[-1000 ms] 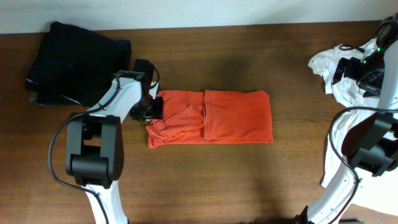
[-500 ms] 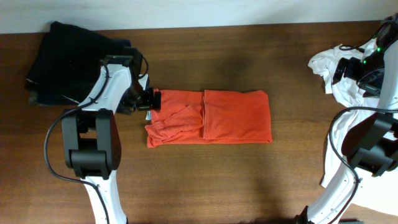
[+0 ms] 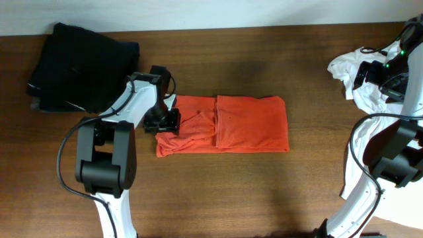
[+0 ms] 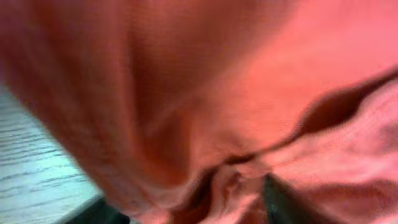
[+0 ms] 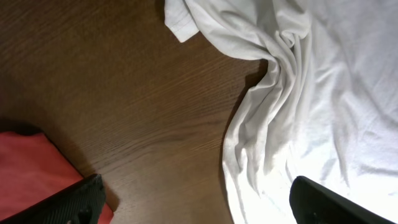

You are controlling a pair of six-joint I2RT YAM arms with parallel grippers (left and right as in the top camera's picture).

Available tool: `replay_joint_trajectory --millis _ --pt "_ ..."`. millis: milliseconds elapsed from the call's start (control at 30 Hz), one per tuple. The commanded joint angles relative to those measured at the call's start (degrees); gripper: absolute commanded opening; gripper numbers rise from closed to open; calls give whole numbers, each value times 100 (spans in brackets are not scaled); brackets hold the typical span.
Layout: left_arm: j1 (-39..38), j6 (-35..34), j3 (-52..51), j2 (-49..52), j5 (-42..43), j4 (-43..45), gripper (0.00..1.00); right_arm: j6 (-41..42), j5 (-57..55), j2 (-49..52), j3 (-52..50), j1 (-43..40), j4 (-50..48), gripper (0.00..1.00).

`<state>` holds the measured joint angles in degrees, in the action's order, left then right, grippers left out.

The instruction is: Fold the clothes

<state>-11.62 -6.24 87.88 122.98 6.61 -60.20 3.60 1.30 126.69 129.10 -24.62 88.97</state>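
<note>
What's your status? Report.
Left gripper at orange shirt left edge, grip unclear. Right gripper open over white shirt. Black clothes piled far left, nothing blocking.

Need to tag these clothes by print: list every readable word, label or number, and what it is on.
No text can be read in any view.
orange shirt: folded, plain cloth showing.
white shirt: no print in view.
black clothes: no print in view.

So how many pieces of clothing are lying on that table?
3 that I can see: an orange-red shirt folded in the middle, a crumpled white shirt at the right edge, and a black pile at the far left corner, which may hide more than one garment.
</note>
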Motion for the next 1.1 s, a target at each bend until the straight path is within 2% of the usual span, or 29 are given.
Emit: replay_joint_trajectory --millis 0,33,100,167,267,300,400,467,567,633,733,933,1067 --pt "26 -59 -275 284 -490 466 43 -13 -70 -33 17 -15 17 98" --pt "26 -59 -275 284 -774 511 35 -13 -70 -33 17 -15 15 98" --pt "26 -59 -278 284 -1198 511 26 -13 -70 -33 17 -15 17 98" --pt "26 -61 -278 284 -1620 507 3 -13 -70 -33 17 -15 15 98" --pt "201 -63 -275 284 -3679 487 1 -13 -70 -33 17 -15 17 98" --pt "262 -63 -275 284 -3829 492 1 -13 -70 -33 17 -15 17 98" --pt "387 -59 15 284 -3860 409 1 -13 -70 -33 17 -15 15 98" --pt "374 -59 625 284 -3860 -42 1 -13 -70 -33 17 -15 17 98" --pt "81 -61 2092 284 -3781 -1019 1 -13 -70 -33 17 -15 15 98" --pt "-55 -59 2673 284 -3397 -1427 1 -13 -70 -33 17 -15 17 98" --pt "-439 -59 2767 282 -2315 -1751 1 -13 -70 -33 17 -15 15 98" --pt "-1797 -59 2767 282 -2179 -1947 1 -13 -70 -33 17 -15 17 98" --pt "-2413 -61 2767 282 -2177 -1980 1 -13 -70 -33 17 -15 17 98"
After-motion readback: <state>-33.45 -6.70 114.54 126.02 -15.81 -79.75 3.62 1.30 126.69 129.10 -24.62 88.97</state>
